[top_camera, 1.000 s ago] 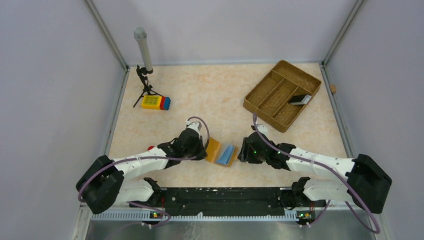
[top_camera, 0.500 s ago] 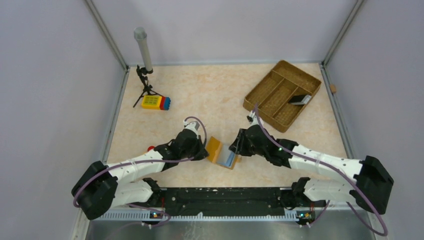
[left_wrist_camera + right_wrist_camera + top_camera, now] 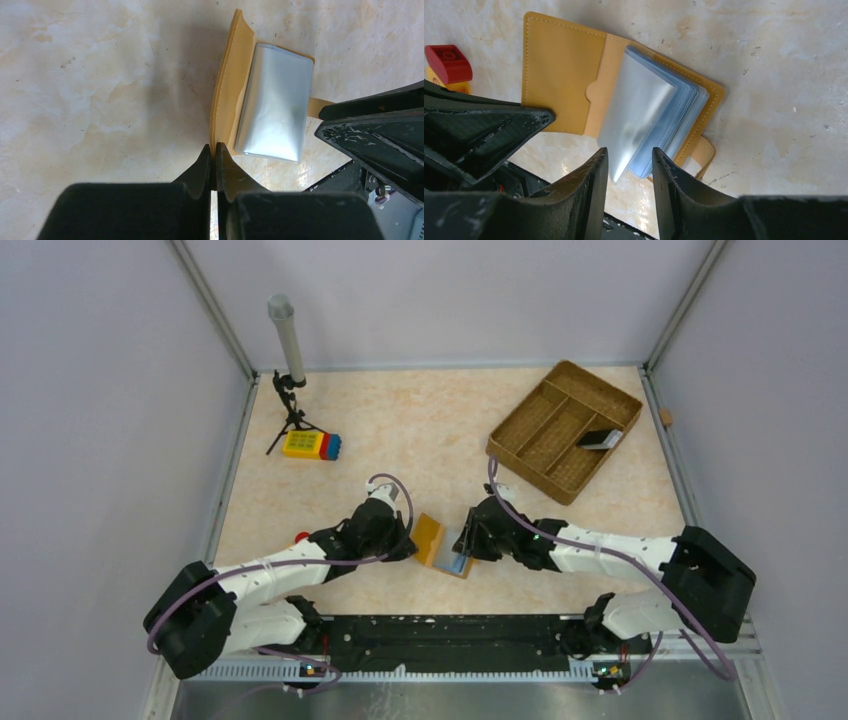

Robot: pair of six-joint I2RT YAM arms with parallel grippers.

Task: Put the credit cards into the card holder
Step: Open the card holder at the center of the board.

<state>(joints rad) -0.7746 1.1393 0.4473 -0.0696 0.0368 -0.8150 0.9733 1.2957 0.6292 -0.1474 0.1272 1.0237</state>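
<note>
While laid open on the table (image 3: pixel 440 430), apart from the woven tray (image 3: pixel 545 425), the card holder (image 3: pixel 430 537) is pinched at its flap by the left gripper (image 3: pixel 213 155), its plastic sleeves (image 3: pixel 639 115) straddled by the spread right gripper (image 3: pixel 629 160), a dark card (image 3: pixel 600 439) seen in that tray.

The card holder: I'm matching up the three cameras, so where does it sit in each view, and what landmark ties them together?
Top external: card holder at low centre of the picture, lying open.
Left wrist: card holder at upper centre, tan cover seen nearly edge-on.
Right wrist: card holder at upper left to centre, spread open.
Shared landmark: the pale glossy sleeves on its inside.
</note>
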